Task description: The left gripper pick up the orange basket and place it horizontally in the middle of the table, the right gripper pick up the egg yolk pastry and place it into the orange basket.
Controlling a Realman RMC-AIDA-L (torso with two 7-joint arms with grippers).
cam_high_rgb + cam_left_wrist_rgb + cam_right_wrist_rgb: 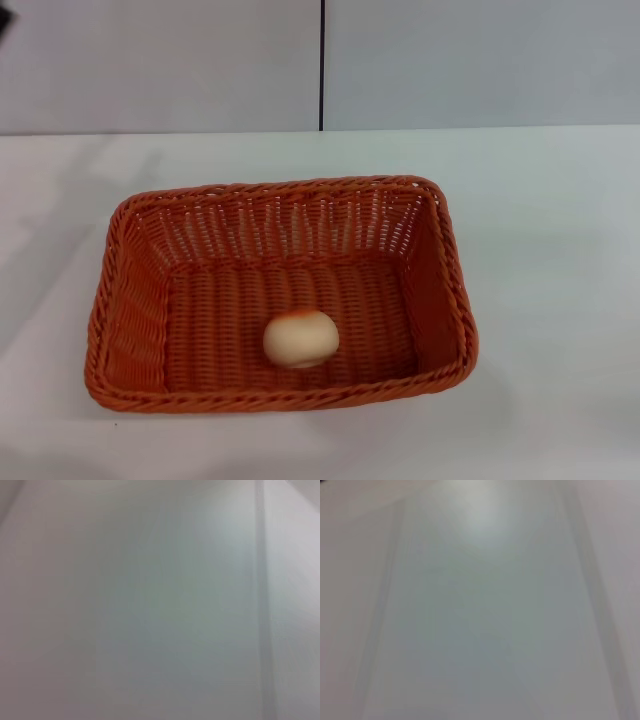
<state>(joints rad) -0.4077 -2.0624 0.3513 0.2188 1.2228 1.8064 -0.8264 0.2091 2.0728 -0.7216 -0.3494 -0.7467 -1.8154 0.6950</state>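
Observation:
The orange basket (440, 290) lies with its long side across the middle of the white table (560, 220) in the head view. The egg yolk pastry (300, 338), pale cream with an orange tinge, rests on the basket's floor near the front wall. Neither gripper shows in the head view. Both wrist views hold only a plain pale surface, with no fingers and no task object.
A grey panelled wall (160, 60) with a dark vertical seam (322, 60) stands behind the table. White tabletop surrounds the basket on all sides.

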